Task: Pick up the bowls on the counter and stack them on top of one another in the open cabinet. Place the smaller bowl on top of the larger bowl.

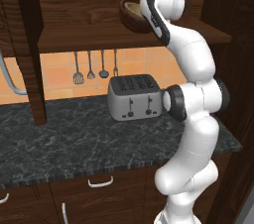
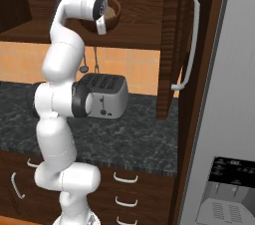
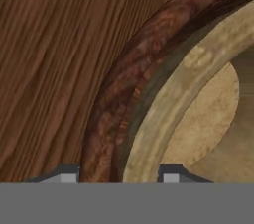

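Open cabinet (image 1: 74, 34), plank shelf: larger bowl (image 1: 130, 18), dark reddish-brown, stands on it with the smaller bowl (image 1: 133, 6), pale tan, nested inside, the pair at about twelve o'clock from the grey toaster (image 1: 135, 97) on the counter (image 1: 74, 143) below. Gripper (image 3: 120, 178), raised to shelf height on the white arm (image 1: 191, 64): jaws parted, one tip outside the brown rim at seven o'clock in the hand view, the other over the tan bowl's rim, both rims lying in the gap; whether they touch, I cannot tell.

Bowls: two, the smaller bowl (image 3: 208, 114) inside the larger bowl (image 3: 114, 119)
Toasters: one toaster (image 1: 135, 97)
Hanging utensils: four utensils (image 1: 90, 67)
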Robot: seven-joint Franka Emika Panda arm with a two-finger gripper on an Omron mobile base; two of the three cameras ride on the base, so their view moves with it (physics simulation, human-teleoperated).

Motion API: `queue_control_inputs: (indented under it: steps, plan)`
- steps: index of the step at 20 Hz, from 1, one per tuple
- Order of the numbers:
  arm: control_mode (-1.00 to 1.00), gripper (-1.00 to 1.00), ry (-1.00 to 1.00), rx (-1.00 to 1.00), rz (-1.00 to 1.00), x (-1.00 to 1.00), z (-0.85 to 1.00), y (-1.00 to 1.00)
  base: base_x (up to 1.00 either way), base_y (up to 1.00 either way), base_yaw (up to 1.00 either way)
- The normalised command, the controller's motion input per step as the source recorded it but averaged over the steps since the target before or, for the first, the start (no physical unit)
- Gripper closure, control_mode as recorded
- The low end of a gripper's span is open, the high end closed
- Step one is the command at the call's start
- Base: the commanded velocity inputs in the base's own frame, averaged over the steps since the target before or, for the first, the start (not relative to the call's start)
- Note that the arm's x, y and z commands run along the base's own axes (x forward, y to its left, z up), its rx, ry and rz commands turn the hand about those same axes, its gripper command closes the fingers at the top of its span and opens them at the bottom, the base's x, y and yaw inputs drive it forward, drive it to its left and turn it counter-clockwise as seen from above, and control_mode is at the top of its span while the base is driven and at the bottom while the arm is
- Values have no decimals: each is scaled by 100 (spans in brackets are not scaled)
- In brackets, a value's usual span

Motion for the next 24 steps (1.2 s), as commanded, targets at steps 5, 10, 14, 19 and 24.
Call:
queue_control_inputs:
  steps: [5,10,14,19,24]
  plan:
    - [-100,-100,-8,0,0,-24,0,0,0,0,0]
    - [-100,-100,-23,-2,0,-96,-10,0,0,0,0]
    - [-100,-100,-33,0,0,-100,-38,0,0,0,0]
    - [-100,-100,-20,0,0,-100,-93,-5,0,0,0]
    - [-100,-100,-1,-4,0,-100,-100,-5,0,0,0]
